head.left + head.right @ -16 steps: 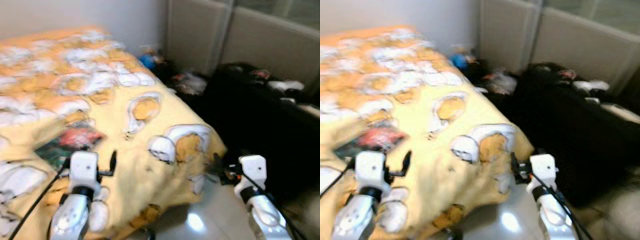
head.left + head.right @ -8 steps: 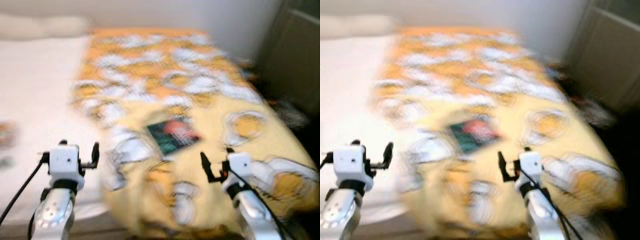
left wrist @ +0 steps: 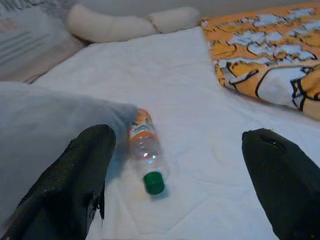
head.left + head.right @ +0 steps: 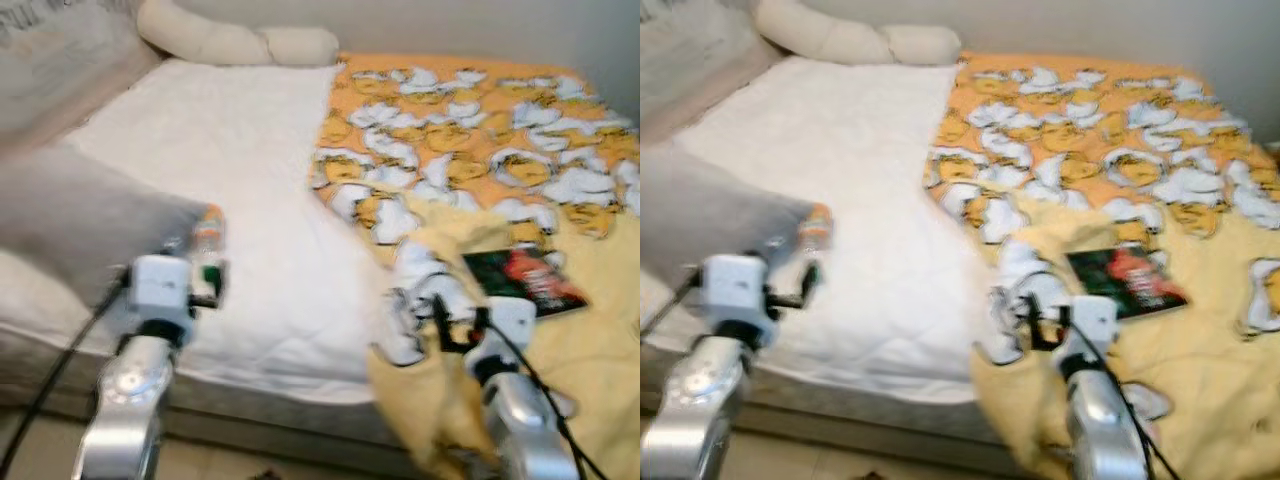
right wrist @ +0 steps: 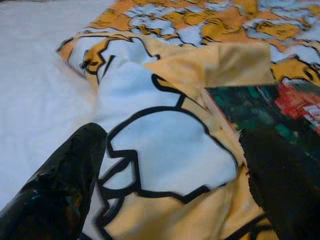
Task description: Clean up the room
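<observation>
A clear plastic bottle [image 3: 145,156] with an orange label and green cap lies on the bed's white sheet [image 4: 260,180], beside a grey pillow [image 4: 80,225]. My left gripper [image 4: 205,285] hovers open just short of the bottle, nothing between its fingers [image 3: 82,170]. A dark green and red book [image 4: 522,280] rests on the yellow cartoon-print blanket [image 4: 480,150] covering the bed's right side. My right gripper [image 4: 460,318] is open over the blanket's crumpled fold, the book [image 5: 265,112] slightly ahead of it.
Cream bolster pillows [image 4: 240,42] lie at the head of the bed against the wall. The mattress's front edge [image 4: 260,415] runs below both arms, with a strip of floor beneath. The picture is somewhat blurred.
The camera has swung left: the bed's foot end and dark furniture are gone, and the white sheet, grey pillow and bottle have come into view. Both grippers stay open.
</observation>
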You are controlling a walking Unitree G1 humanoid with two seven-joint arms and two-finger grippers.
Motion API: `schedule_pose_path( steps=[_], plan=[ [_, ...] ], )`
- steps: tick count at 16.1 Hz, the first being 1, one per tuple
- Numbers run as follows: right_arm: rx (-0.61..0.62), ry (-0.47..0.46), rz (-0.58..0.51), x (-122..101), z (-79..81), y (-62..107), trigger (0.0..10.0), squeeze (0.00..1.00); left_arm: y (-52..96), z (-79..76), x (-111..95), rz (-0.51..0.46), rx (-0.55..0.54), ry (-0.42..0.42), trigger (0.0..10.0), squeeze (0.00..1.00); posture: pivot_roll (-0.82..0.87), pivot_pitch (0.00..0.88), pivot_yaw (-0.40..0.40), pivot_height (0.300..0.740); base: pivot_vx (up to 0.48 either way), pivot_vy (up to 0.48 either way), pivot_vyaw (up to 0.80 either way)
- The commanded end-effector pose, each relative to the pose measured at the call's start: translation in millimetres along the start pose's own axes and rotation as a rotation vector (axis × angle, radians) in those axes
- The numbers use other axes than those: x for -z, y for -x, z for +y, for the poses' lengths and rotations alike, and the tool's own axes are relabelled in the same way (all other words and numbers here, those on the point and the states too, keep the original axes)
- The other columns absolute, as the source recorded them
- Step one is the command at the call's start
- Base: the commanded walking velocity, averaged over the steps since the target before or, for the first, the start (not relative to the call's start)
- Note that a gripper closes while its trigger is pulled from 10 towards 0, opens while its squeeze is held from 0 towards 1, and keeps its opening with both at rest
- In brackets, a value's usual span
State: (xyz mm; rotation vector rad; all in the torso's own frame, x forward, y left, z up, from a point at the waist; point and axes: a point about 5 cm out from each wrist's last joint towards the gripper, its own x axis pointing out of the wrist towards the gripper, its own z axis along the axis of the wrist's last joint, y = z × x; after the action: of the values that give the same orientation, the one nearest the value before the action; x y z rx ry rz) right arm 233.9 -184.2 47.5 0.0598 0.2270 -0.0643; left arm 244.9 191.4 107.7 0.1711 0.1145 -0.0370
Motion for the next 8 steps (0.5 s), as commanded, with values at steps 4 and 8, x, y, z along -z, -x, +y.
schedule_pose_path(
  steps=[4,8],
  plan=[
    [0.015,-0.020,-0.052,-21,2.4,-0.7,10.0,0.00,-6.1,-7.7,-1,0.014,0.041,-0.008,10.0,0.83,0.02,0.000,0.039,0.740,0.000,0.327,0.00],
    [0.002,-0.004,-0.057,-24,6.0,-0.1,10.0,0.00,-6.0,-9.0,-4,0.011,0.046,-0.024,10.0,0.83,0.04,0.000,0.028,0.740,0.000,0.327,0.00]
  ],
)
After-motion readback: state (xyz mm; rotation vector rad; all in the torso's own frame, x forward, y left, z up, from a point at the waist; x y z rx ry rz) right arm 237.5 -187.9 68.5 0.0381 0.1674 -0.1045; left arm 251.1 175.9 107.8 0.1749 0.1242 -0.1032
